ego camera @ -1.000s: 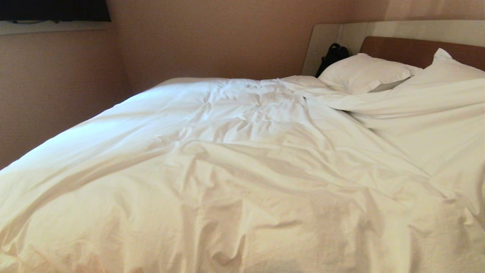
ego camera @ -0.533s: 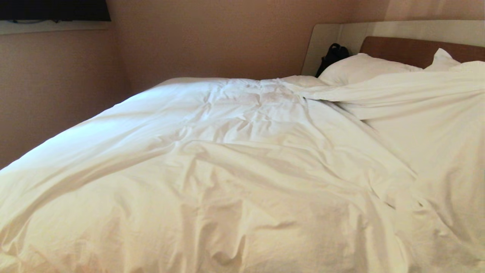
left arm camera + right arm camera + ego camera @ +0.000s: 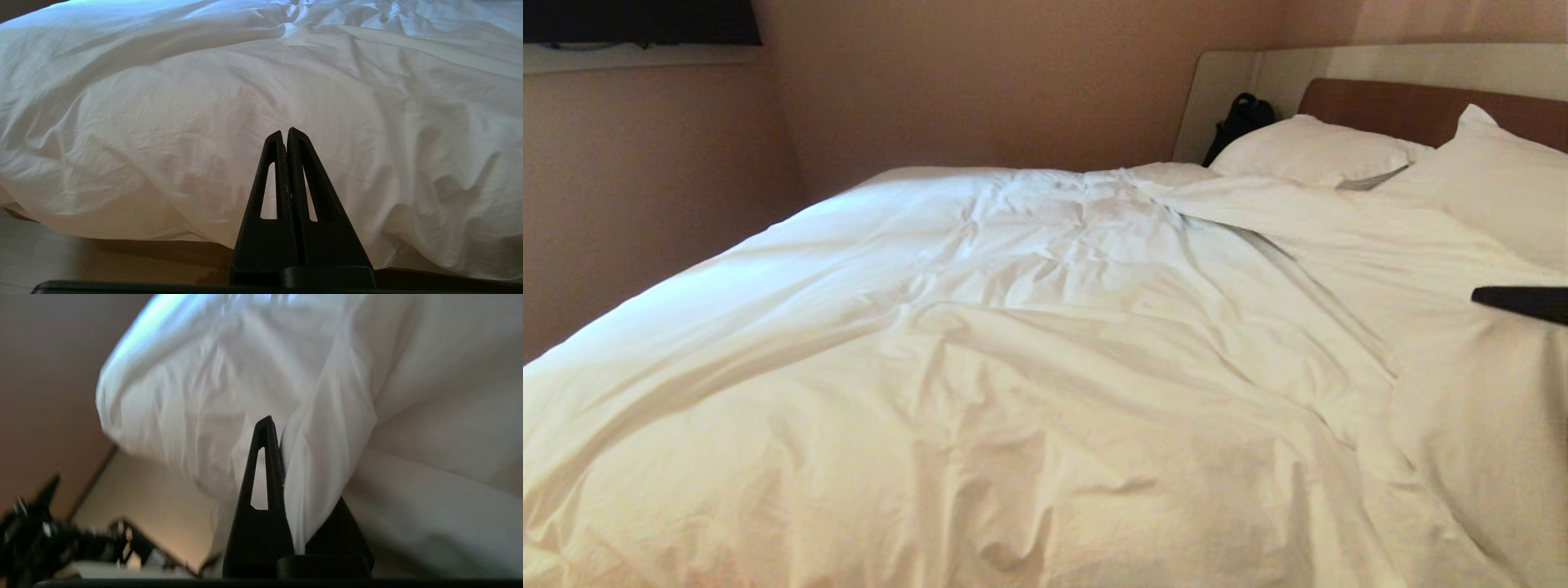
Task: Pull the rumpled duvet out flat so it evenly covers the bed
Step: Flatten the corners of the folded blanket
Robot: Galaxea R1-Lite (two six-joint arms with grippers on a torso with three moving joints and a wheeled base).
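Note:
The white puffy duvet (image 3: 1029,359) lies wrinkled over most of the bed (image 3: 1405,102), with a long fold running toward the pillows on the right. My right gripper (image 3: 278,428) is shut on a bunch of the duvet's cloth (image 3: 318,457); the cloth drapes over one finger and hides it. In the head view a black part of that gripper (image 3: 1523,304) pokes in at the right edge, above the duvet. My left gripper (image 3: 286,132) is shut with nothing in it, parked low before the duvet's hanging near edge (image 3: 171,196).
Two white pillows (image 3: 1307,151) (image 3: 1494,188) lie against the brown headboard. A black bag (image 3: 1241,118) sits beside the far pillow. Walls close the bed's far side and left. Light floor (image 3: 81,261) shows under the bed's near edge.
The duvet's right part, lifted high enough to hide the right pillow half a second ago, has come down lower. The pillow shows again and the right gripper has entered at the right edge.

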